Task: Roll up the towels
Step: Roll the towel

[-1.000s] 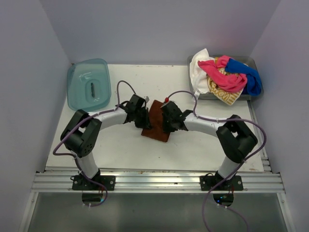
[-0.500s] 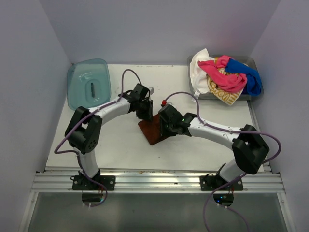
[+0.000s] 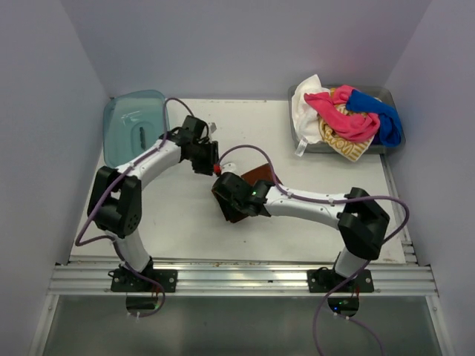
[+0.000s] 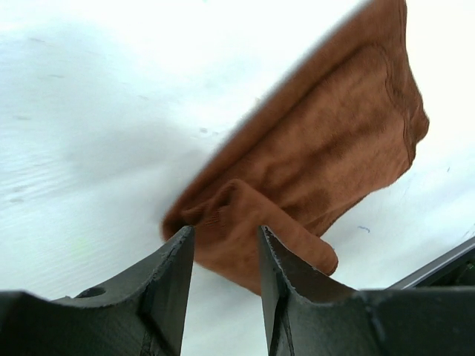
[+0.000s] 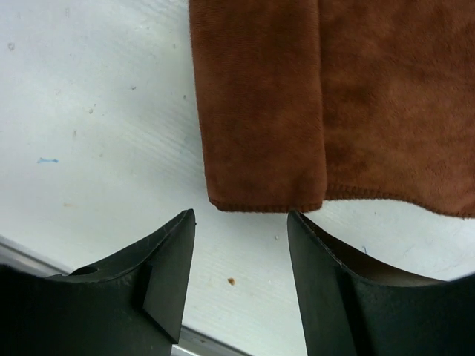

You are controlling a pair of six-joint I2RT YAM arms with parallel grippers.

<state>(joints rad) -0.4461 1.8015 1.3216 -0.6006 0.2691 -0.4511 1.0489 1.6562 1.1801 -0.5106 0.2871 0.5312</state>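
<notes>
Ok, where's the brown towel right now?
Top view: the brown towel lies mid-table, partly under the right gripper; the left gripper hangs just beyond it, toward the teal tray.

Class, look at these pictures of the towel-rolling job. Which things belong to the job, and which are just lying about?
Belong to the job:
rust-brown towel, partly folded on the table
pink towel, white towel, blue towel and striped towel, heaped together
grey bin under the heap

Just lying about:
teal plastic tray, far left
</notes>
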